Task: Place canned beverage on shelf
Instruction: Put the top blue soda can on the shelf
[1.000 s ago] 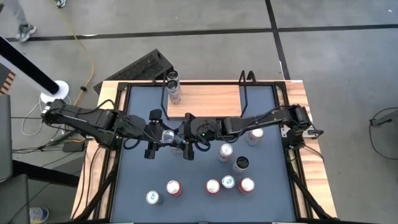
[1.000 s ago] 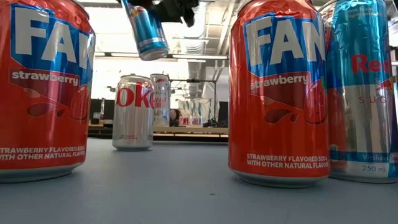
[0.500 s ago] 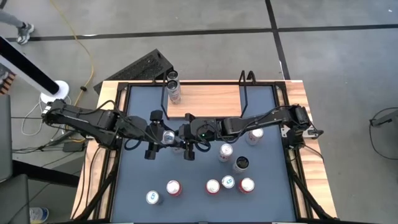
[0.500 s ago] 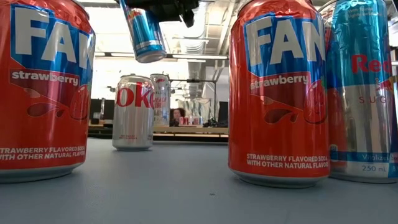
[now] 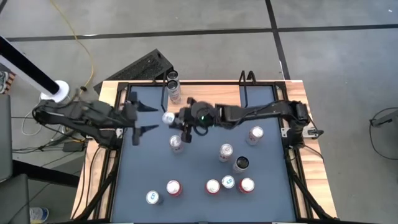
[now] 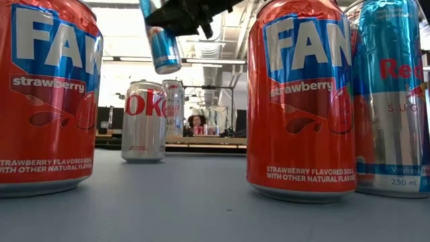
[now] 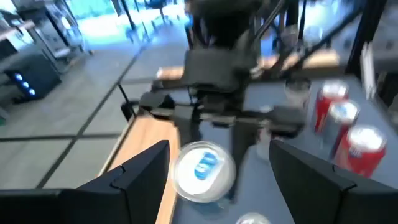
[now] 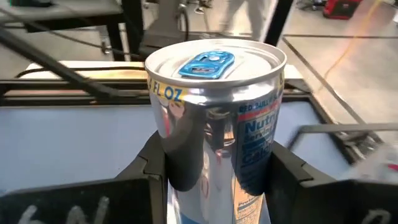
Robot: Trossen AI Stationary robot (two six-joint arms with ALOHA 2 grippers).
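A slim silver-and-blue can [image 5: 168, 117] with a blue tab hangs in the air just near of the shelf [image 5: 211, 101], a light-wood board between black rod uprights. My right gripper [image 5: 177, 120] is shut on this can; the low view shows the can [image 6: 163, 44] tilted, high above the table. My left gripper [image 5: 140, 117] stands open and empty near the table's left edge, a short way left of the can. Its wrist view shows the can top [image 7: 202, 171] ahead of its spread fingers. My right gripper pinches the can's side wall [image 8: 180, 168] between its two fingers [image 8: 287, 177], a little below the top rim. The fingers come about level from the table's right. The can is lifted clear of the table, top up and slightly tilted, its lower end below the fingers.
Two cans [image 5: 175, 92] stand at the shelf's left end. One can [image 5: 176, 143] stands on the grey table right under the held one. Several more cans [image 5: 228, 182] stand toward the near and right side, with red Fanta cans [image 6: 302, 101] closest to the low camera.
My left gripper has opened, let go of the can and drawn back toward the table's left edge. My right gripper, now alone on the can, has carried it toward the far edge and the shelf. The can stays clear of the table.
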